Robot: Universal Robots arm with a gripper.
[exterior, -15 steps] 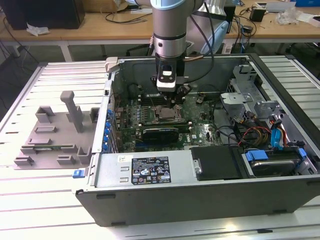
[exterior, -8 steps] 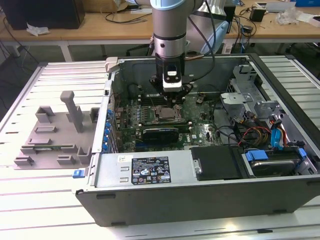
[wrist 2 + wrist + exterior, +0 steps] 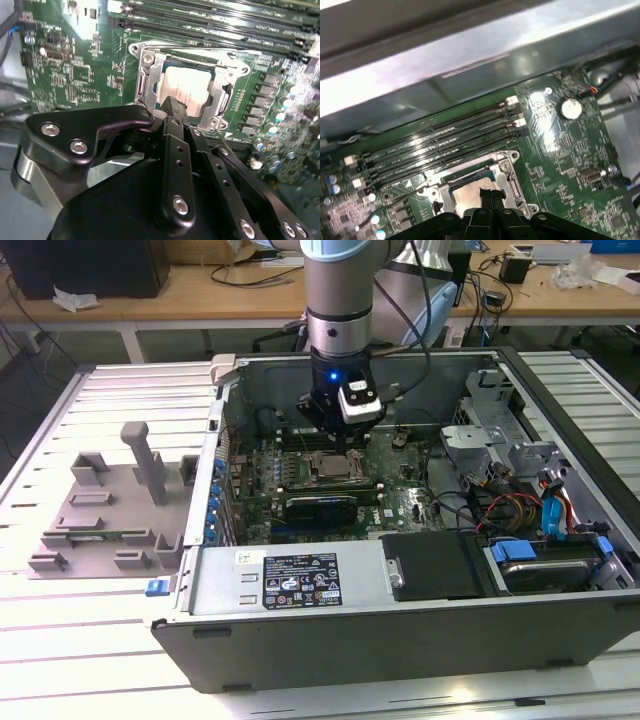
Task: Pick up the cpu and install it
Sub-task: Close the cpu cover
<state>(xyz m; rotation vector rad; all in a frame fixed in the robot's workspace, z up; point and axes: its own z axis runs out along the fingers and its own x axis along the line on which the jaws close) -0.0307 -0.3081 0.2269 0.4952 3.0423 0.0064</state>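
Cpu [image 3: 192,86]: lying flat inside the metal-framed socket [image 3: 146,75], silver top facing up. Gripper [image 3: 172,106]: pressing its fingers together, hanging over the cpu's edge, contact not discernible. Surrounding: green motherboard [image 3: 75,75], memory slots [image 3: 445,140], open computer case [image 3: 400,640]. Lying right beside the case, outside: grey tray [image 3: 100,520]

Items counted on inspection: one arm [image 3: 338,300], one gripper [image 3: 338,448], one case [image 3: 400,640], one motherboard [image 3: 405,490], one cpu [image 3: 187,85], one socket [image 3: 147,65], four memory slots [image 3: 445,145], one coin cell [image 3: 570,108], one tray [image 3: 90,525].
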